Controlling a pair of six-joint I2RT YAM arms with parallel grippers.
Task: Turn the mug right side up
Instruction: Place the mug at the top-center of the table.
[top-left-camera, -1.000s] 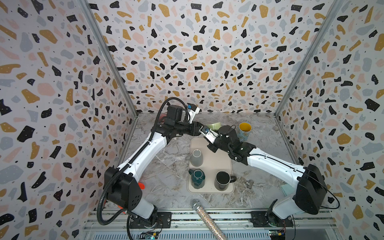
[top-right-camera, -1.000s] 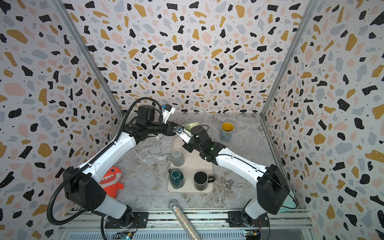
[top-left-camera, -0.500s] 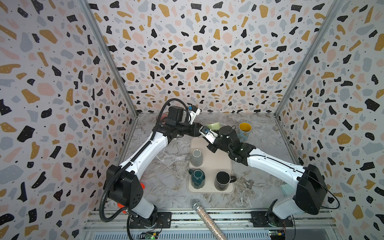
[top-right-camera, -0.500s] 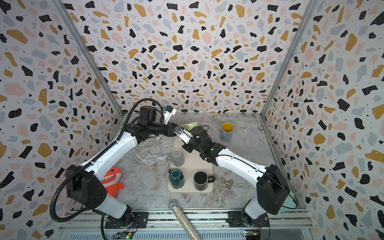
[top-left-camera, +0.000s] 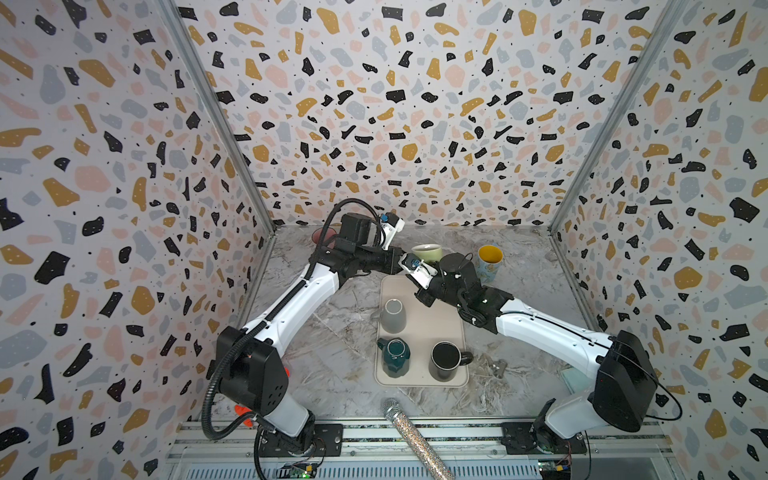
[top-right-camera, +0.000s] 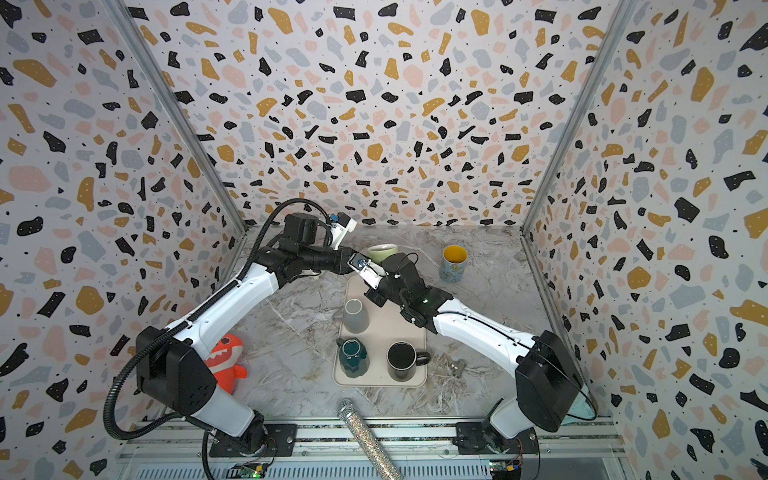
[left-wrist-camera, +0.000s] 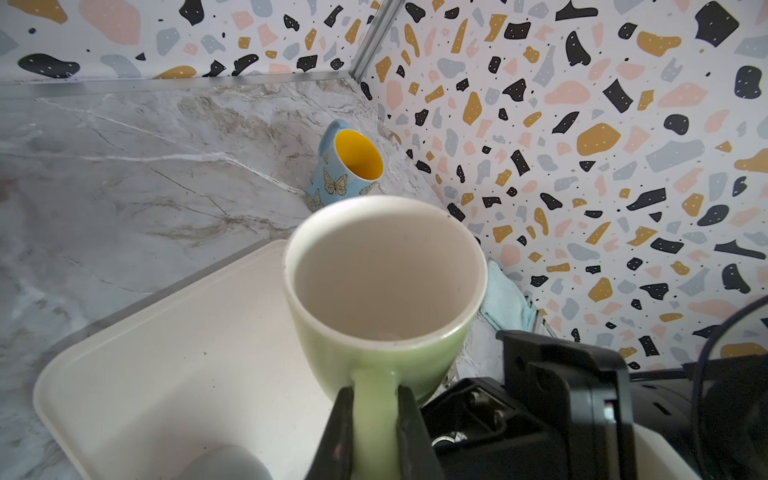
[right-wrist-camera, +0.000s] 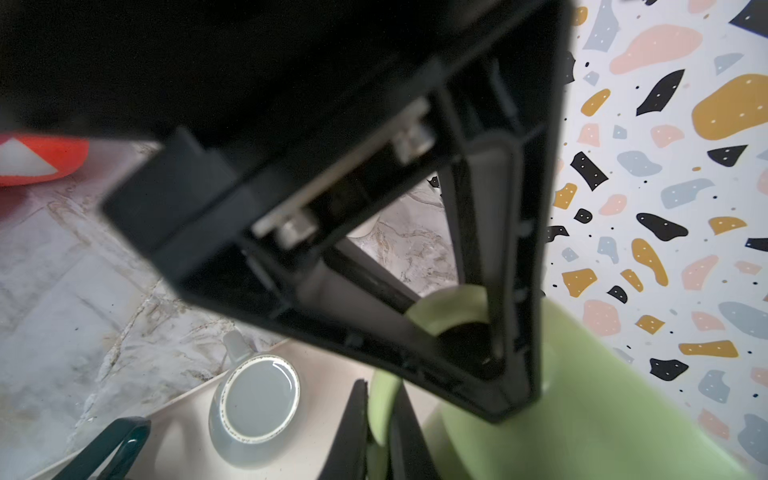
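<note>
The light green mug (top-left-camera: 427, 252) (top-right-camera: 382, 252) is held mouth up over the far end of the beige tray (top-left-camera: 440, 328). In the left wrist view my left gripper (left-wrist-camera: 374, 419) is shut on the mug's handle, and the pale inside of the mug (left-wrist-camera: 384, 282) faces the camera. In the right wrist view my right gripper (right-wrist-camera: 379, 419) is shut on the same green handle, with the mug's wall (right-wrist-camera: 582, 395) beside it. The left gripper's black frame (right-wrist-camera: 374, 199) hides much of that view. In both top views the two wrists meet at the mug and hide the fingertips.
On the tray stand a grey mug (top-left-camera: 393, 316) and a teal mug (top-left-camera: 394, 356), both bottom up, and a black mug (top-left-camera: 445, 360) mouth up. A blue butterfly mug (top-left-camera: 489, 262) stands at the back right. An orange toy (top-right-camera: 224, 361) and a glitter microphone (top-left-camera: 411, 436) lie near the front.
My left gripper has closed on the green mug's handle. The left wrist shifted slightly toward the right arm. The right gripper kept its grip.
</note>
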